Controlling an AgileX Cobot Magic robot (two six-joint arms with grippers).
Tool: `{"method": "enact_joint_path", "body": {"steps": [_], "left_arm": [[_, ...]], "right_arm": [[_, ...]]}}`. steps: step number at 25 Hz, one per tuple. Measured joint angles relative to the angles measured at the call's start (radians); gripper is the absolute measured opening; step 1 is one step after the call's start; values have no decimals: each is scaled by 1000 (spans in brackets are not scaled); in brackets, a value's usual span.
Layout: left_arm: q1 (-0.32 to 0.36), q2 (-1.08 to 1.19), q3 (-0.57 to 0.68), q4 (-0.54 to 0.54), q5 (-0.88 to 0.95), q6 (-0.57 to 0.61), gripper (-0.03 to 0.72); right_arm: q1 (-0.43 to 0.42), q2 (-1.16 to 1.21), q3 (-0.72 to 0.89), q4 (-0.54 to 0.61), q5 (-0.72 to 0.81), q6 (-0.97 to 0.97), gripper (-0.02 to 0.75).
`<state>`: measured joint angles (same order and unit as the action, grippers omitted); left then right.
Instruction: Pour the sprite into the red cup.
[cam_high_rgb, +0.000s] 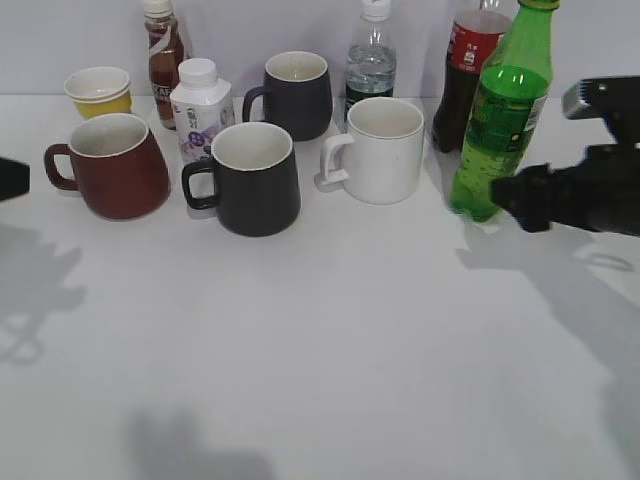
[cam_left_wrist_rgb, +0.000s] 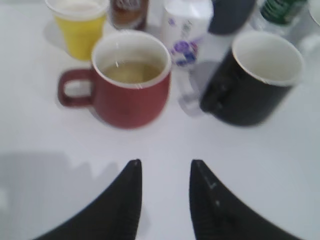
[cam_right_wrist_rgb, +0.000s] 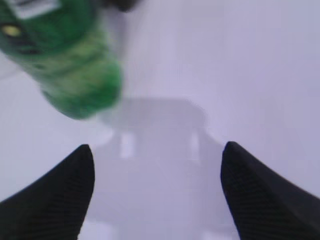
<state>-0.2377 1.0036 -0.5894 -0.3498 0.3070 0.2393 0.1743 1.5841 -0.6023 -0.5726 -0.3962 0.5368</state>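
Observation:
The sprite (cam_high_rgb: 502, 120), a tall green bottle with a green cap, stands at the right of the table. In the right wrist view it (cam_right_wrist_rgb: 67, 65) sits at the upper left, outside the jaws. My right gripper (cam_right_wrist_rgb: 157, 152) is wide open and empty; in the exterior view it (cam_high_rgb: 522, 198) is beside the bottle's base, on its right. The red cup (cam_high_rgb: 115, 165) stands at the far left, handle to the left. In the left wrist view it (cam_left_wrist_rgb: 132, 97) holds some pale liquid. My left gripper (cam_left_wrist_rgb: 165, 167) is open and empty, short of the cup.
A black mug (cam_high_rgb: 250, 178) and a white mug (cam_high_rgb: 375, 150) stand in the middle, another black mug (cam_high_rgb: 295, 95) behind. A yellow cup (cam_high_rgb: 98, 92), a tea bottle (cam_high_rgb: 162, 50), a white drink bottle (cam_high_rgb: 200, 105), a water bottle (cam_high_rgb: 370, 60) and a cola bottle (cam_high_rgb: 465, 70) line the back.

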Motion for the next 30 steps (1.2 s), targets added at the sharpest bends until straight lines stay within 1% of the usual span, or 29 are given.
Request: {"method": "enact_joint_path", "body": {"steps": [4,7,10,12,13,15,16,17,19,21,24,27,30], "left_arm": [[0,-31,-56,2,206,0,260],[0,-51,-123,15,409,0,260],[0,-81,-185,57,574,0,260],[0,-114,-207,101,656,0,260],[0,-132,-209,128,694,0,260],[0,-190,-209,181,763,-6,260],[0,-239,-209,207,792,-21,260],[0,-263,-210,230,816,-39,260],[0,-318,-210,270,850,-94,260],[0,-376,-210,300,885,-135,260],[0,-475,-205,311,902,-166,260],[0,-576,-164,317,901,-169,259],[0,-676,-93,341,902,-171,256]], "right_arm": [[0,-98,4,-1,218,62,587],[0,-196,4,1,384,77,587],[0,-314,4,33,555,72,586],[0,-394,4,124,684,-34,569],[0,-437,4,204,745,-117,557],[0,-519,4,381,860,-356,534],[0,-563,4,473,930,-447,524],[0,-608,4,536,1002,-537,519],[0,-692,4,633,1128,-621,512],[0,-781,4,679,1254,-656,512],[0,-917,4,715,1388,-668,511],[0,-1052,4,728,1456,-671,510],[0,-1184,12,733,1469,-672,510]]}}
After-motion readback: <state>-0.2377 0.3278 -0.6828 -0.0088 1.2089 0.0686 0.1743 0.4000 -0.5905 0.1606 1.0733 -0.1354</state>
